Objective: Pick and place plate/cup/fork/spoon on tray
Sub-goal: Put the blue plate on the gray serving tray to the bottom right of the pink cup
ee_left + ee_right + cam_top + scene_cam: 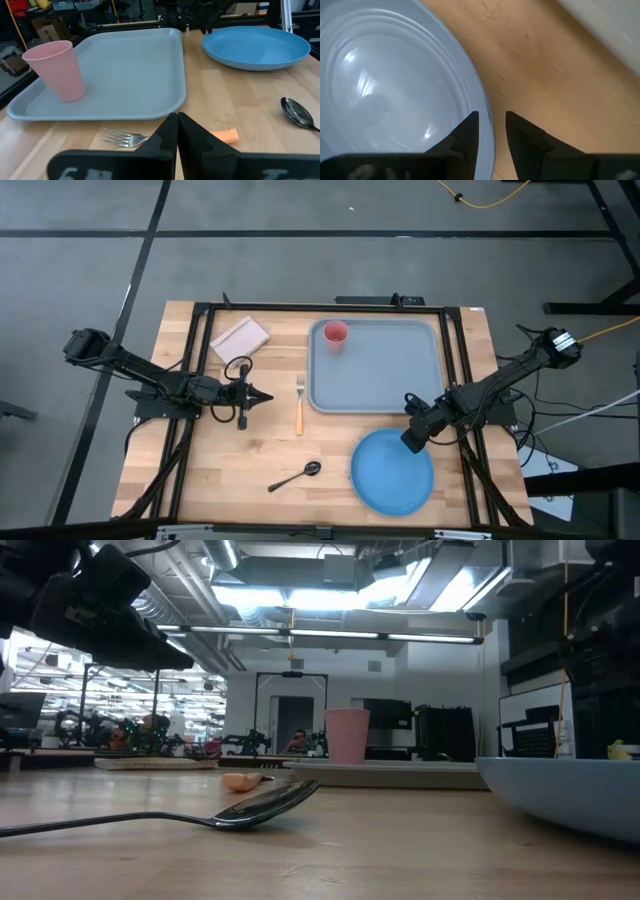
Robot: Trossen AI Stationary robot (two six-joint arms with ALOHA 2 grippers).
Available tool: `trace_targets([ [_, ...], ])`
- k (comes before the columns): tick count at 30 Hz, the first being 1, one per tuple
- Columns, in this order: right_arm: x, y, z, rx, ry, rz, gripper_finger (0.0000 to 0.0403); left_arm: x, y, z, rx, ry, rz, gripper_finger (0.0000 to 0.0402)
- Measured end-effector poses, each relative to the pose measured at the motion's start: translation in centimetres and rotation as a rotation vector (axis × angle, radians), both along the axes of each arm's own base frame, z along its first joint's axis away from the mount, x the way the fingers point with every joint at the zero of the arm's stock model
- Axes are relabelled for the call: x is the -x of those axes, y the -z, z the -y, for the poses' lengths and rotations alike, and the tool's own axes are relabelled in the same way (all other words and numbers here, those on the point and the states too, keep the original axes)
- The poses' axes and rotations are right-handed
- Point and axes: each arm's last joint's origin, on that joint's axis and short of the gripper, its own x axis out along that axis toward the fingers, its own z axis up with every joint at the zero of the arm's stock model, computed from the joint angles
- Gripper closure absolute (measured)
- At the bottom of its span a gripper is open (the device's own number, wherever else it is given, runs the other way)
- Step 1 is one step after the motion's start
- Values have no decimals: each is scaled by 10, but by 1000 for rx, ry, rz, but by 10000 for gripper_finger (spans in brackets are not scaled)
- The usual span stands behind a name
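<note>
- Right gripper (492,131): fingers slightly apart, straddling the rim of the round bright blue plate (392,471), on the table near the tray.
- Left gripper (177,131): fingers together, by the orange-handled fork (299,403).
- Pink cup (335,335) upright on the grey-blue rectangular tray (380,395).

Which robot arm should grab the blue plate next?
The right arm, probably. Its gripper hangs right over the plate rim, fingers slightly open astride it. The left gripper, shut, sits beyond the fork, farther away.
</note>
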Motion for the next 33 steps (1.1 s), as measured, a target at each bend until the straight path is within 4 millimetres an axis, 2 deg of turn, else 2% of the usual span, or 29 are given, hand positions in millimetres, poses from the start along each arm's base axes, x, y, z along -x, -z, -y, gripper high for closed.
trace_targets([
  [8,0,1,0,1,-1,-5,302,0,0,0,-1,0,0,401],
  [15,3,18,-1,-39,-24,-111,302,0,0,0,-1,0,0,401],
  [24,-19,18,-12,-119,-24,92,302,0,0,0,-1,0,0,401],
  [28,-25,18,-15,-139,-24,135,317,0,0,0,-1,0,0,401],
  [33,-24,28,-16,-114,-26,67,348,0,0,0,-1,0,0,401],
])
